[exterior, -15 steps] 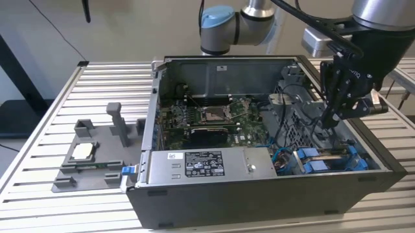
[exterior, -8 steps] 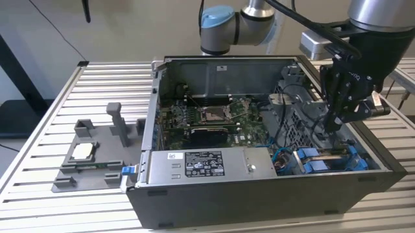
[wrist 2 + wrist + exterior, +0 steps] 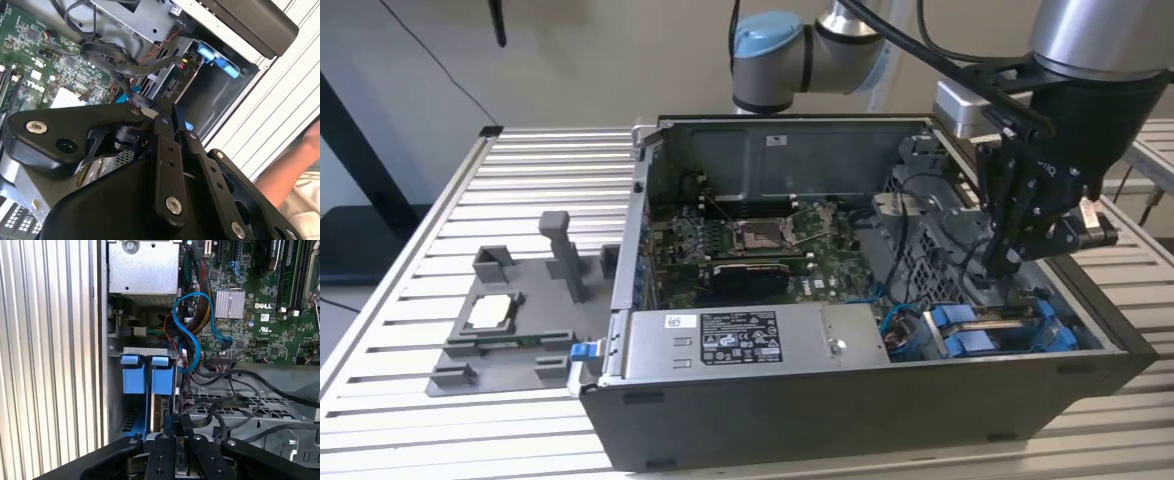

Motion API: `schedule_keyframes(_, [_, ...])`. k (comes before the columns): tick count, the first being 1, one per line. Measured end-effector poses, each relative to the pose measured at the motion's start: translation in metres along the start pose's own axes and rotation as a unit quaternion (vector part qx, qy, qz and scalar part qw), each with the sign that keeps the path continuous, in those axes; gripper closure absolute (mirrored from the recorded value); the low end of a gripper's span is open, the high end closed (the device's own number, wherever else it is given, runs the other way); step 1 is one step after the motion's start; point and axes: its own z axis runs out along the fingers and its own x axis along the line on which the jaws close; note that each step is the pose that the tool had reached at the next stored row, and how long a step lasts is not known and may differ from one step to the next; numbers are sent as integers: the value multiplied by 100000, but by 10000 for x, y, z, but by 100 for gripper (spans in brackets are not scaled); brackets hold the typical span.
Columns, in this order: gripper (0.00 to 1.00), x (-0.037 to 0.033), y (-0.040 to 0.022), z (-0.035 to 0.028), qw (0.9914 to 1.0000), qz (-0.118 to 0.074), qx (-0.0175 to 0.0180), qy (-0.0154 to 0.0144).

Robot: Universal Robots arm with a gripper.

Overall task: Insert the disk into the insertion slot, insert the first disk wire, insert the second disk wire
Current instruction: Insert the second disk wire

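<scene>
Disk (image 3: 159, 412) is sitting edge-on in the slot (image 3: 145, 351), by the look of it already pushed home between the blue tabs (image 3: 134, 375) at the case's (image 3: 854, 400) front corner on the exterior view's right. It is likely dense, rigid and sensitive to knocks, so it is best gripped by the plastic carrier's edges, not by the label face or the bare board. The black wires (image 3: 220, 405) trailing beside the bay are looking soft and springy, and would handle better pinched at the stiff plug than along the cord. The gripper (image 3: 1007, 262) is hanging just above the slot with its fingers (image 3: 164, 135) drawn close together. A black wire is lying right at their tips, but whether they are pinching it cannot be told. The exterior view is giving the whole setting: the open case on the slatted table (image 3: 547, 180), the power supply (image 3: 720, 340) along the front, the motherboard (image 3: 761, 240) behind, and the arm reaching down over the bay. The first wrist view is looking straight into the bay, showing the tabs, the disk's edge and a blue cable (image 3: 197, 352) looping toward the board. The second wrist view is showing the fingers side-on and what looks like a person's arm (image 3: 300, 160), blurred, beyond the case.
</scene>
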Motion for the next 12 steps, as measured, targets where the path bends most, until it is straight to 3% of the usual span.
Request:
schedule_keyframes(5, [84, 41, 5, 48, 99998, 70, 3, -627])
schedule_keyframes(12, [84, 73, 9, 101, 99992, -685, 144, -1056])
